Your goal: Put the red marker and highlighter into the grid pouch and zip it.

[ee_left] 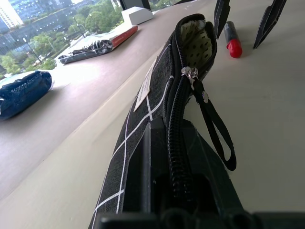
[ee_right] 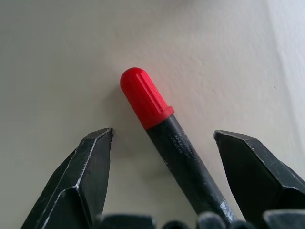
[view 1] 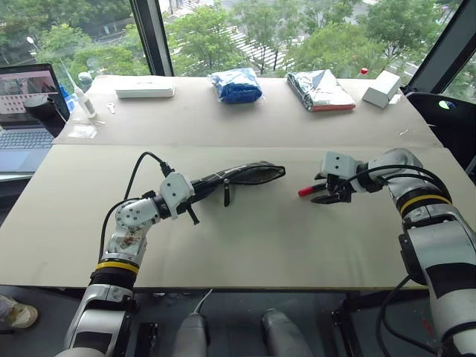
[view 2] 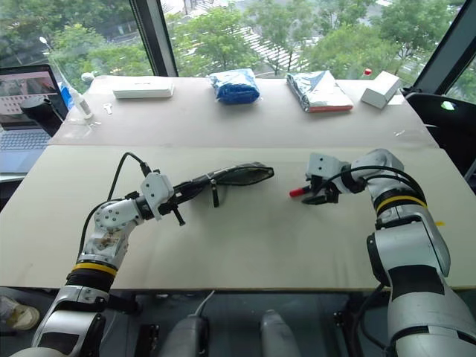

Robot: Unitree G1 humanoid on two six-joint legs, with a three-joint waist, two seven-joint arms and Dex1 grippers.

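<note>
While spread: right hand (ee_right: 162, 138) astride red marker (ee_right: 162, 124)

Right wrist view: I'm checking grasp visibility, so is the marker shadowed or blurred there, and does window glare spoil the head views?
Right wrist view: the black-barrelled, red-capped marker is crisp, with a soft shadow on one side, between the open right hand fingers. Left eye view: windows bright, beige table evenly lit, no glare. Left wrist view: the black grid-lined fabric pouch blurs nearest the lens.

Both arms are silver-grey metal with black joints, each ringed near the forearm by a yellow-and-black band. Black cables loop along them to pale grey wrist blocks. Each claw (view 1: 192, 213) (view 1: 332, 195) carries two black, tapering fingers (ee_right: 86, 176).
</note>
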